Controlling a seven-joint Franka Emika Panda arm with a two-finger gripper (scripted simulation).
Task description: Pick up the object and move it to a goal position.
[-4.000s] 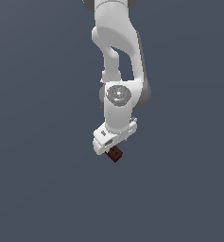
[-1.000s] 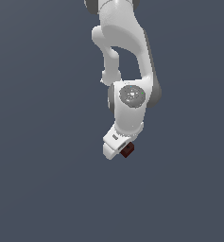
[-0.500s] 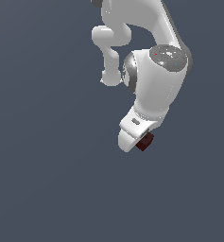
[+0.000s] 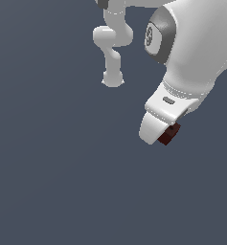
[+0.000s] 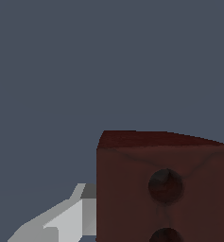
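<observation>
The object is a small dark reddish-brown block point(image 4: 168, 135) with round dark holes on one face. It sticks out from under the white gripper point(image 4: 164, 132) at the arm's tip, right of middle in the exterior view. The gripper is shut on it and holds it up off the ground. In the wrist view the block point(image 5: 163, 186) fills the near part of the picture, with one grey-white finger point(image 5: 66, 220) beside it. The other finger is hidden behind the block. No goal marker shows in either view.
The white arm point(image 4: 191, 52) fills the upper part of the exterior view on the exterior view's right, with its base link point(image 4: 112, 43) further back. The background is plain dark grey-blue.
The arm has swung toward the exterior view's right and closer to the camera, carrying the block with it. The gripper has stayed shut on the block throughout.
</observation>
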